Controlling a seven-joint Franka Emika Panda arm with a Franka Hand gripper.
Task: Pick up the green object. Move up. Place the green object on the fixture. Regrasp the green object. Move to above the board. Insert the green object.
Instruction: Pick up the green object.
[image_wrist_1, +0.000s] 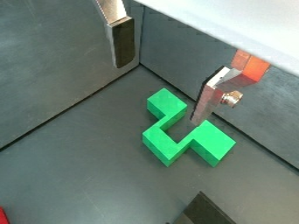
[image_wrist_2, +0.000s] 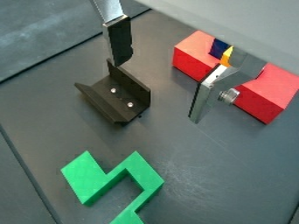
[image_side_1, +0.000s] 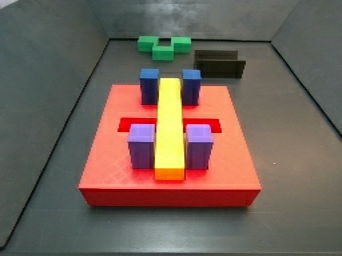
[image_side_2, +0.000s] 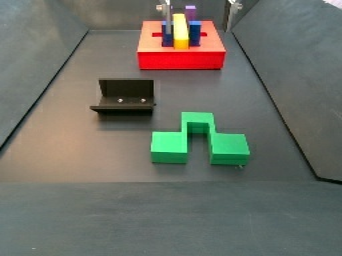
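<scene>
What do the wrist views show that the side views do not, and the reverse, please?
Only the wrist views clearly show the gripper, open and empty above the green object. Only the side views show the whole board with its yellow bar and purple blocks. Both show the green object lying on the floor, apart from the fixture.

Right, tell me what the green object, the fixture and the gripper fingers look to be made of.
Green object: likely plastic, with uniform bright colour, matte faces and crisp moulded edges.
Fixture: probably dark metal or hard plastic, an L-shaped bracket with a dull sheen and two pale screw heads.
Gripper, open above the green object: its fingers look like brushed silver metal plates; the pads seem dark rubber.
</scene>
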